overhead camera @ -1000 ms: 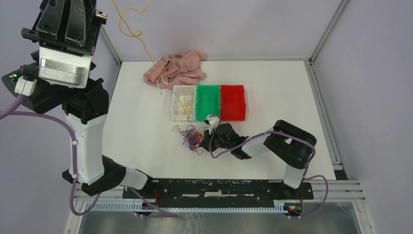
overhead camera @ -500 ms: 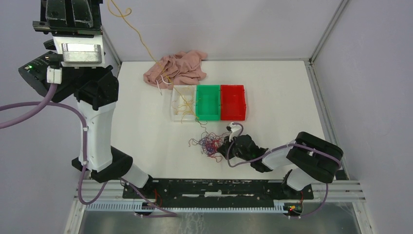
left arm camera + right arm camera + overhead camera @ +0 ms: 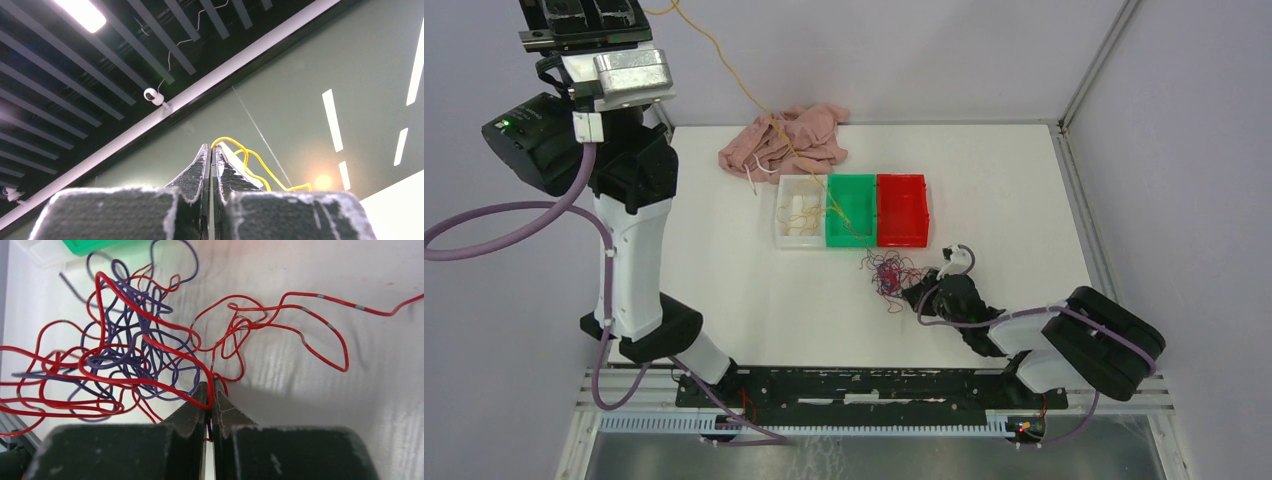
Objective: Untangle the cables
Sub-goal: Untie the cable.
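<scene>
A tangle of red and purple cables [image 3: 886, 272] lies on the white table in front of the red bin. My right gripper [image 3: 921, 291] is low at the tangle's right side. In the right wrist view it [image 3: 210, 395] is shut on a red cable [image 3: 150, 342] of the tangle. My left gripper [image 3: 589, 12] is raised high at the far left, partly out of frame. In the left wrist view it [image 3: 212, 152] is shut on the yellow cable [image 3: 250, 162]. The yellow cable [image 3: 754, 100] runs loosely from it down over the bins to the tangle.
A white bin [image 3: 782, 215], a green bin [image 3: 851, 178] and a red bin [image 3: 902, 178] stand in a row mid-table. A pink garment [image 3: 789, 140] with a white drawstring lies behind them. Metal rails run along the near edge.
My right gripper has dragged the tangle to the right, from in front of the white bin to in front of the red one. The left arm swung right and the yellow cable has pulled straighter.
</scene>
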You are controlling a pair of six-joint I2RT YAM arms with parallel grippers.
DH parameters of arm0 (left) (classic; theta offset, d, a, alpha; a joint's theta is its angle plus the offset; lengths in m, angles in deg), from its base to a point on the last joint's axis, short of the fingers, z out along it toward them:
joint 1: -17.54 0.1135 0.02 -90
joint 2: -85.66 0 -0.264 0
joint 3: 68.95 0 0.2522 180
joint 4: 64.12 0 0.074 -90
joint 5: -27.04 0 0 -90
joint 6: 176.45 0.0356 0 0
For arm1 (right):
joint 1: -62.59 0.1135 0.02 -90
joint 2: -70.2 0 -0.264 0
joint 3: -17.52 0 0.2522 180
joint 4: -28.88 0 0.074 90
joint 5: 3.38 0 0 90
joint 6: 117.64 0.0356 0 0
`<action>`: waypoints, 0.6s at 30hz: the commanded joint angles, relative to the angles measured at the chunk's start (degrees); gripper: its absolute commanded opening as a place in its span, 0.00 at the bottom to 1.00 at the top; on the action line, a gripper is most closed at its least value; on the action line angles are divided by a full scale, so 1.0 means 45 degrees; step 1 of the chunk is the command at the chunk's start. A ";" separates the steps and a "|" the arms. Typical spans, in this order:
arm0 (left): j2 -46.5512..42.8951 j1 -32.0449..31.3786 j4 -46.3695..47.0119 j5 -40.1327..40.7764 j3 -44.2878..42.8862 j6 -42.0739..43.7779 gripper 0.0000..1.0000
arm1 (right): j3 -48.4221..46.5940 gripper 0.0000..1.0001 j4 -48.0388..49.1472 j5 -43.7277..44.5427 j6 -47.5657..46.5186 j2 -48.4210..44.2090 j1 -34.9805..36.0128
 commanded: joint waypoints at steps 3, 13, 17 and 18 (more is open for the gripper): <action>-0.1306 -0.0064 -0.0723 0.0493 0.2270 0.0095 0.03 | -0.0891 0.28 -0.3198 -0.0928 -0.1843 -0.2054 -0.0262; -0.3816 -0.0113 -0.1146 -0.1629 0.8025 -0.1687 0.03 | -0.3467 0.80 -0.5868 -0.4813 -0.6208 -0.5605 -0.0259; -0.3976 -0.0128 -0.1275 -0.1727 0.8440 -0.1822 0.03 | -0.4133 0.83 -0.4817 -0.6264 -0.5937 -0.4767 -0.0181; -0.4015 -0.0131 -0.1300 -0.1784 0.8502 -0.1811 0.03 | -0.4422 0.84 -0.4588 -0.6674 -0.5989 -0.4526 -0.0127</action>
